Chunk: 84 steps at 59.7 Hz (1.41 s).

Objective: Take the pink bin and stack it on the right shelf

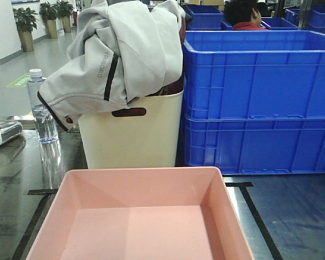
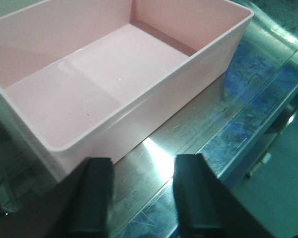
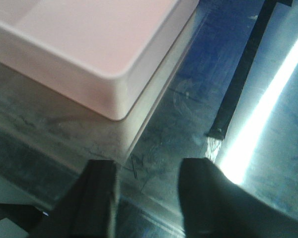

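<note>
Front view, left side: water bottle (image 1: 42,108) stands on the steel deck. Centre: cream bin (image 1: 135,141) w/ grey jacket (image 1: 119,49) hanging over it. At right, two stacked blue crates (image 1: 260,97). Pink bin (image 1: 141,189) sits on the deck at bottom centre, btw black tape lines (image 1: 254,211).

Left wrist view: left gripper (image 2: 144,196) at bottom edge, fingers spread, holding nothing, bin corner just ahead.

Right wrist view: right gripper (image 3: 149,198) also spread, bin corner in upper left, apart from it.

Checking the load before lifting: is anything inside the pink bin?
No, the pink bin shows only its bare floor and walls.
</note>
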### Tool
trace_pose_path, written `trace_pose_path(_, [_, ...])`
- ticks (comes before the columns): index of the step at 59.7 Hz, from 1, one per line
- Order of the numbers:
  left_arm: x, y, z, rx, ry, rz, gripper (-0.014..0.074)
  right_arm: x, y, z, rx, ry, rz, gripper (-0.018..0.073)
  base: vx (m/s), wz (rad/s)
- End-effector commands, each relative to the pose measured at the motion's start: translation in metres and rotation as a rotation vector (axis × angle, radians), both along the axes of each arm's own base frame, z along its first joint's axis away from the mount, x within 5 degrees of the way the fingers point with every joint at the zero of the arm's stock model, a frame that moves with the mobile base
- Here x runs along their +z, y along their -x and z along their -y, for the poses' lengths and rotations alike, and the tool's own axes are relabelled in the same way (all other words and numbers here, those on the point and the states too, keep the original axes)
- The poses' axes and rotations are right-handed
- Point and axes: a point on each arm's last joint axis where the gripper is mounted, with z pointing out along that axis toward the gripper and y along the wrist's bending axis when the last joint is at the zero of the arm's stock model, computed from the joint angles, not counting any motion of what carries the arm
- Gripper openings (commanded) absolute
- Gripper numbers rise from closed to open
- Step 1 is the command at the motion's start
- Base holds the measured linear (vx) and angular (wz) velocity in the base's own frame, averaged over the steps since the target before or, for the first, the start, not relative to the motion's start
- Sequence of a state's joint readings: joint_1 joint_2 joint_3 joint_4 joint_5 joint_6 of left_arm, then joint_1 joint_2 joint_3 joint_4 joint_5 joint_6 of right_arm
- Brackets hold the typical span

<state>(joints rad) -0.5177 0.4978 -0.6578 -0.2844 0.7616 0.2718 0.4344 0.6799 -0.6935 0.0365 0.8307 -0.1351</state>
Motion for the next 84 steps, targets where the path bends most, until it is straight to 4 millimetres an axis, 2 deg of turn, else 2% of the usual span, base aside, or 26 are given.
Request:
trace_pose_path(1, [0.006, 0.002, -0.003, 0.034, 0.109, 0.119, 0.0272, 0.004, 0.006, 0.004, -0.002, -0.048, 0.125, 0.0188, 0.0, 0.0])
trace_pose_path(14, [-0.01, 0.006, -0.005, 0.032, 0.094, 0.095, 0.0074, -0.007, 0.016, 0.008, -0.001, -0.043, 0.111, -0.0017, 0.0, 0.0])
trace_pose_path(22, [-0.012, 0.007, -0.005, 0.027, 0.085, 0.082, 0.0014, -0.008, 0.017, 0.009, 0.0, -0.037, 0.1, -0.0013, 0.0, 0.0])
trace_pose_path(30, [-0.012, 0.007, -0.005, 0.027, 0.085, 0.082, -0.0006, -0.008, 0.017, 0.009, 0.0, -0.037, 0.1, -0.0013, 0.0, 0.0])
trace_pose_path(35, [-0.013, 0.012, -0.009, 0.035, 0.095, 0.107, -0.0006, -0.008, 0.017, 0.009, 0.0, -0.037, 0.099, -0.0013, 0.0, 0.0])
trace_pose_path(40, [-0.016, 0.014, -0.02, 0.135, 0.072, 0.213, -0.0006, -0.008, 0.017, 0.009, -0.001, -0.032, 0.1, -0.0013, 0.0, 0.0])
trace_pose_path(48, [-0.036, 0.016, -0.037, 0.362, 0.086, 0.349, -0.0006, -0.008, 0.017, 0.009, 0.0, -0.037, 0.098, -0.0012, 0.0, 0.0])
trace_pose_path(56, [-0.064, 0.016, -0.047, 0.523, 0.099, 0.455, -0.0006, -0.008, 0.017, 0.009, 0.0, -0.037, 0.098, -0.0012, 0.0, 0.0])
trace_pose_path(71, [-0.106, 0.013, -0.054, 0.635, 0.196, 0.531, -0.0006, -0.008, 0.017, 0.009, 0.0, -0.036, 0.096, -0.0012, 0.0, 0.0])
trace_pose_path(84, [-0.131, 0.011, -0.057, 0.7, 0.233, 0.533, -0.0006, -0.008, 0.017, 0.009, 0.0, -0.036, 0.096, -0.0012, 0.0, 0.0])
